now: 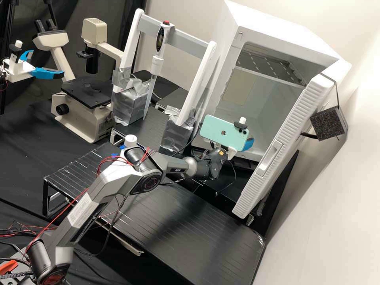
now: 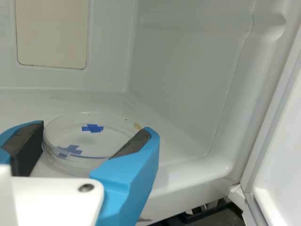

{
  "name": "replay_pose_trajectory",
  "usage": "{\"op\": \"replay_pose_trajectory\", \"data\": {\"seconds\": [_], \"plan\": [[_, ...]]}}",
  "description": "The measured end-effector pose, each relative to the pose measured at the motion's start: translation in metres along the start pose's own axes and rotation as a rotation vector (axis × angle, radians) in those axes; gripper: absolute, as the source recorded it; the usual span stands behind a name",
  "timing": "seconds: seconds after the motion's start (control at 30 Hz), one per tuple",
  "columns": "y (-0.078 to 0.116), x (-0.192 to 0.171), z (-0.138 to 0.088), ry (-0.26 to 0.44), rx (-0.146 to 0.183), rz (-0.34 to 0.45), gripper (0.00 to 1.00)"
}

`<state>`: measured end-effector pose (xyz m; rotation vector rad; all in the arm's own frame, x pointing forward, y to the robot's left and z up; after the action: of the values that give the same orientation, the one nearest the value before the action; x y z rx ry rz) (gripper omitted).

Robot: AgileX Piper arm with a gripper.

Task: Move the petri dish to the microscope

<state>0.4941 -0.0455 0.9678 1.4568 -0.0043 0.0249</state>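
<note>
The gripper (image 1: pixel 247 144) is at the open front of the white cabinet, partly hidden behind the mounted phone. Seen from the wrist, the gripper (image 2: pixel 91 146) is shut on the clear, round petri dish (image 2: pixel 106 139), a dark pad against each side. Blue tape marks the dish, which lies roughly level just inside the cabinet, over its white floor; whether it touches that floor I cannot tell. At the bench's far left stands the cream microscope (image 1: pixel 81 118), with a flat black stage (image 1: pixel 88 92).
The cabinet door (image 1: pixel 277 150) stands open beside the arm. A white rack (image 1: pixel 190 43) holding a pipette (image 1: pixel 158 51) stands between cabinet and microscope, its feet wrapped in foil. A white-capped container (image 1: pixel 130 140) is behind the arm. Another blue-fingered gripper hangs near the microscope.
</note>
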Motion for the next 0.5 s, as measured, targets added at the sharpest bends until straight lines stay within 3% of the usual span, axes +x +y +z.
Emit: {"op": "replay_pose_trajectory", "data": {"seconds": [0.5], "plan": [[0.0018, -0.0021, 0.0069, -0.011, 0.003, 0.004, 0.00]]}}
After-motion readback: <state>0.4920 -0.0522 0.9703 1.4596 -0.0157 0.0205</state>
